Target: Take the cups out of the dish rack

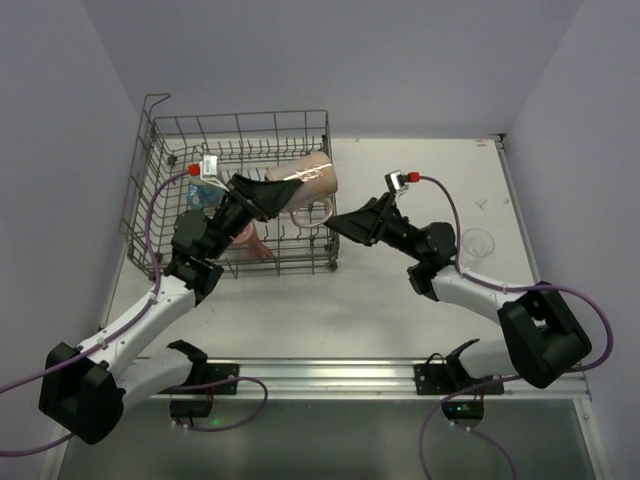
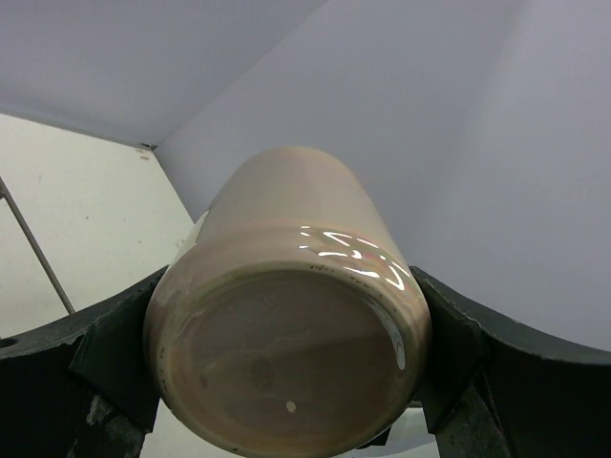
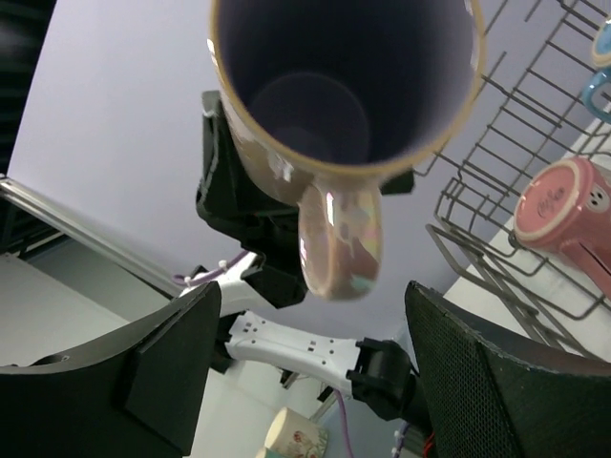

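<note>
My left gripper (image 2: 286,377) is shut on the base end of a pale pink-cream mug (image 2: 296,286), one finger on each side. In the top view this mug (image 1: 308,180) lies on its side in the air over the right end of the grey wire dish rack (image 1: 150,170), handle (image 1: 308,213) pointing down. My right gripper (image 1: 336,226) is open just right of the rack, below the mug. In the right wrist view the mug's mouth (image 3: 344,86) faces the camera and its handle (image 3: 339,239) hangs just ahead of the open right gripper (image 3: 305,363). A pink cup (image 1: 250,242) sits in the rack.
A clear glass tumbler (image 1: 478,243) stands on the table right of my right arm. A blue item (image 1: 205,193) sits in the rack's left part. A cream cup with a flower print (image 3: 296,434) shows low in the right wrist view, beneath my left arm.
</note>
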Motion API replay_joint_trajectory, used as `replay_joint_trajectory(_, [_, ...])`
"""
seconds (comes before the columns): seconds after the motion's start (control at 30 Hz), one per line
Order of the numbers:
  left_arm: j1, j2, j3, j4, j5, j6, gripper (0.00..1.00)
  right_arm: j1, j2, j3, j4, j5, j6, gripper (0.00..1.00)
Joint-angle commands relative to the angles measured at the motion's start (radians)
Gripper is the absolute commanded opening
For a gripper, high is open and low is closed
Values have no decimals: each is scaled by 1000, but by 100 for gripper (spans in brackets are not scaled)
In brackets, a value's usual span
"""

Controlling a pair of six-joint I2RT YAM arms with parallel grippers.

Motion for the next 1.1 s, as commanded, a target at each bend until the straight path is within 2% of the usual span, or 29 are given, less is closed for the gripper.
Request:
replay_joint_trajectory(0.0, [-9,-26,1,210,-8,-59,0,14,25,89,82,6,-12,79])
replay_joint_trajectory(0.2, [-10,-10,-7,244,15,-68,0,48,68,152,27,-6,-20,74])
replay_joint_trajectory(0.53, [-15,8,-23,304,26,-115,0,91,145,196,28,0,-53,71])
replay_joint_trajectory(1.07, [-17,29,-51,356,22,-166,0,123,221,262,74,-8,-55,56])
